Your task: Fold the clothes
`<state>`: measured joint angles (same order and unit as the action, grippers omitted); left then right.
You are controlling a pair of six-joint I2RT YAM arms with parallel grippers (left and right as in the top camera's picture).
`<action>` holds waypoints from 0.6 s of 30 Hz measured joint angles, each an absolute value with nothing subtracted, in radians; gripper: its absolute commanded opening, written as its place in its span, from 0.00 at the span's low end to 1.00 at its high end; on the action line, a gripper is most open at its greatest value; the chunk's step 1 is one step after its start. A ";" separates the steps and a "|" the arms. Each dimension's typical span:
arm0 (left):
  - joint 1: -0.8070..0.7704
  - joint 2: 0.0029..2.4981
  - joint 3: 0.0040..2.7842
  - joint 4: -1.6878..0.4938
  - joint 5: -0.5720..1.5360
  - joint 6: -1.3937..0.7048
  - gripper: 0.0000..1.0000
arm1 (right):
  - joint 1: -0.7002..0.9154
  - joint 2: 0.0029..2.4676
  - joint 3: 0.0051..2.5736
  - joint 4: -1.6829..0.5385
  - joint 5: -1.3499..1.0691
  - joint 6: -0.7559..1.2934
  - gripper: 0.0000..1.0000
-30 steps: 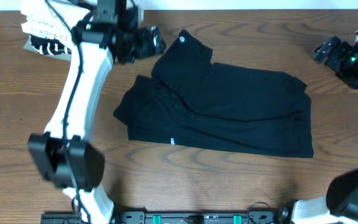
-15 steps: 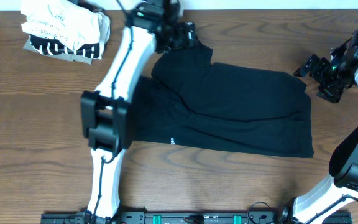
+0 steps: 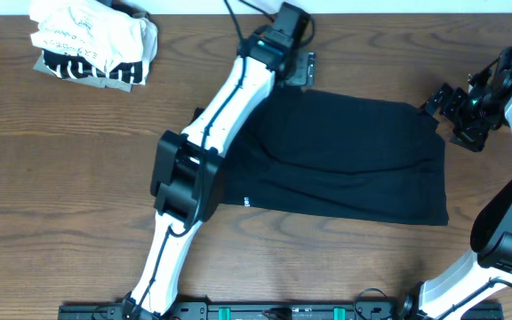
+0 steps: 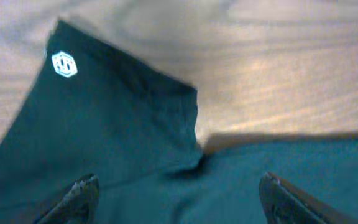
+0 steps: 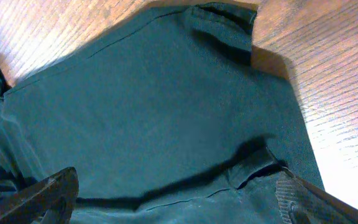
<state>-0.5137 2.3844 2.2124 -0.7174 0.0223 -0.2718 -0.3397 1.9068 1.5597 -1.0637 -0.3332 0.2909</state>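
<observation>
The black shirt lies spread flat across the middle of the table, with a tiny white mark near its front edge. My left gripper is open over the shirt's back left part, above it. In the left wrist view the open jaws straddle black fabric below a white logo. My right gripper is open at the shirt's right edge. In the right wrist view its jaws hang over a folded edge of the shirt. Neither gripper holds anything.
A white folded bundle with black lettering lies at the back left corner. The left arm stretches diagonally over the shirt's left part and hides it. Bare wood table lies left and in front of the shirt.
My left gripper has swept right along the back of the table, from near the white bundle to over the shirt's back part. My right gripper has moved in to the shirt's right edge.
</observation>
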 measured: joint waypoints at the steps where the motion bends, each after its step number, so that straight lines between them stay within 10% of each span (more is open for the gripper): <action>1: -0.516 2.384 2.212 -0.699 0.007 -0.265 0.83 | -0.340 1.907 1.559 -1.066 -0.333 0.289 0.99; 18: -0.522 2.433 2.213 -0.549 -0.083 -0.103 0.80 | -0.340 1.907 1.556 -1.086 -0.333 0.265 0.99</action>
<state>-0.5224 2.4332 2.2131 -0.5491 -0.0826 -0.1028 -0.3397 1.9068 1.5562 -1.0859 -0.3332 0.2653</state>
